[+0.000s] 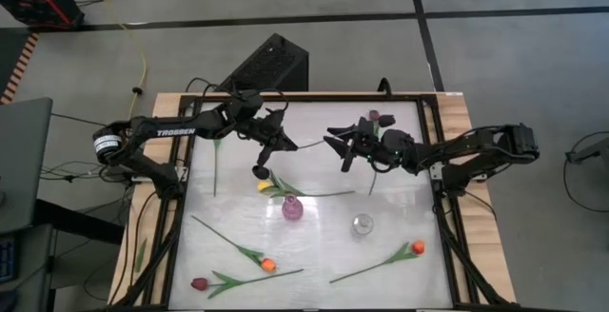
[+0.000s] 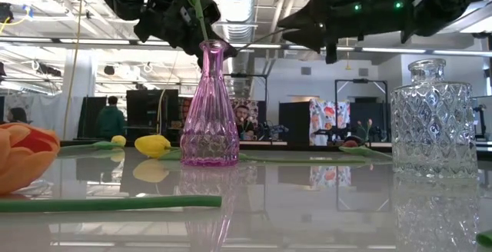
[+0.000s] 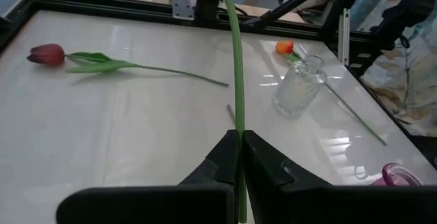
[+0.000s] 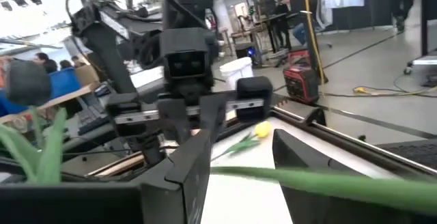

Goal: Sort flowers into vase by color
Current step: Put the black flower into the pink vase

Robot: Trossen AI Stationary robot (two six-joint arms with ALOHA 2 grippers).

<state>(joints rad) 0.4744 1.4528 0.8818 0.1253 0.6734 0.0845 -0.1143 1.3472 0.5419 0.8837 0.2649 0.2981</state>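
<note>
The left gripper (image 1: pixel 283 144) hung above the far middle of the white table (image 1: pixel 314 255), its fingers pressed shut on a thin green stem (image 3: pixel 235 80). In the left wrist view that stem ran straight out from between the closed fingers (image 3: pixel 225 157). From the high view the same stem (image 1: pixel 306 145) reached across toward the right gripper (image 1: pixel 344 145), which faced the left one from close by. The right gripper's jaws stood partly apart with a green stem (image 4: pixel 328 182) lying across the gap between them; whether they actually pressed on it I could not tell. A dark red tulip head (image 1: pixel 374 115) showed just beyond the right gripper, near the far edge.

Below the two grippers stood a pink vase (image 1: pixel 292 208), upright near the table's middle, and a clear glass vase (image 1: pixel 363 224) just to its right and a little nearer. A yellow tulip (image 1: pixel 265 186) lay flat just left of the pink vase, its stem passing behind the vase to the right. Near the front, an orange tulip (image 1: pixel 267 265) and a dark red tulip (image 1: pixel 199 282) lay on the left side, and another orange tulip (image 1: pixel 417 247) lay on the right.
</note>
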